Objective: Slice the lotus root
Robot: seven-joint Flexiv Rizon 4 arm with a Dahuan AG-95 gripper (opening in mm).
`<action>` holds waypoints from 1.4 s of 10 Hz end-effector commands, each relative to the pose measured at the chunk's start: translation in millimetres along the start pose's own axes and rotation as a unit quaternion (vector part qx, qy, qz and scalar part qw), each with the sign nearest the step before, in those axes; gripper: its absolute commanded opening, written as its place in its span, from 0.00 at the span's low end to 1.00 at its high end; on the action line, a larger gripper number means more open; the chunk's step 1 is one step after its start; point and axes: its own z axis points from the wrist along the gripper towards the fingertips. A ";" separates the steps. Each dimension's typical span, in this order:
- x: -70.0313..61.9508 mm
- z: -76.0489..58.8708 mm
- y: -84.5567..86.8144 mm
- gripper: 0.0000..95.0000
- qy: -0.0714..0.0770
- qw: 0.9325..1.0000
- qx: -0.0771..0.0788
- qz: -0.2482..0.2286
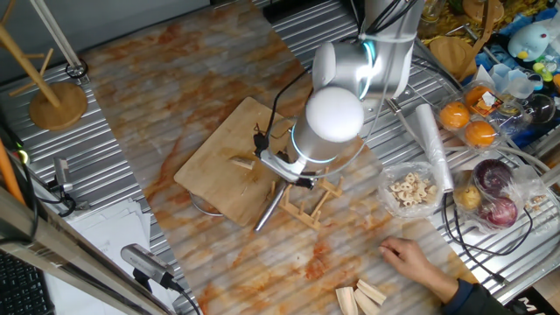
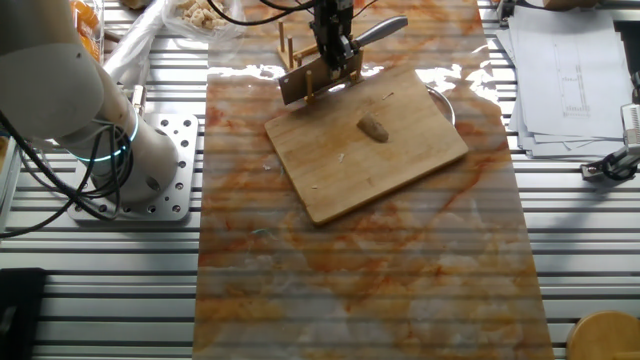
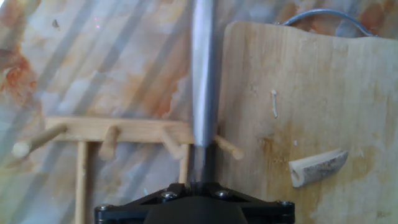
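Note:
A small pale tan chunk of lotus root (image 1: 242,162) (image 2: 374,128) (image 3: 318,167) lies on the wooden cutting board (image 1: 214,179) (image 2: 350,175) (image 3: 298,87). My gripper (image 1: 280,164) (image 2: 335,48) (image 3: 200,182) hangs beside the board's edge, over a wooden rack. It is shut on a knife whose silver handle (image 1: 269,208) (image 2: 383,30) (image 3: 203,74) runs straight out ahead of the hand. The dark blade (image 2: 300,86) rests among the rack's pegs. The fingertips themselves are hidden in the hand view.
The wooden peg rack (image 1: 313,203) (image 2: 292,48) (image 3: 118,130) stands against the board. A clear bag of holed slices (image 1: 411,189) lies near it. A person's hand (image 1: 418,261) rests by pale wooden blocks (image 1: 360,299). A metal handle shows at the board's edge.

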 end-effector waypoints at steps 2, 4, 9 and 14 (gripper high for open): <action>5.7 -22.1 -0.7 0.00 -0.001 1.000 -0.023 0.008; 8.0 -35.2 -2.1 0.00 0.007 0.999 -0.039 0.023; 1.8 -80.7 -50.1 0.00 0.044 0.994 -0.073 0.072; -11.2 -89.7 -82.9 0.00 0.047 0.993 -0.082 0.069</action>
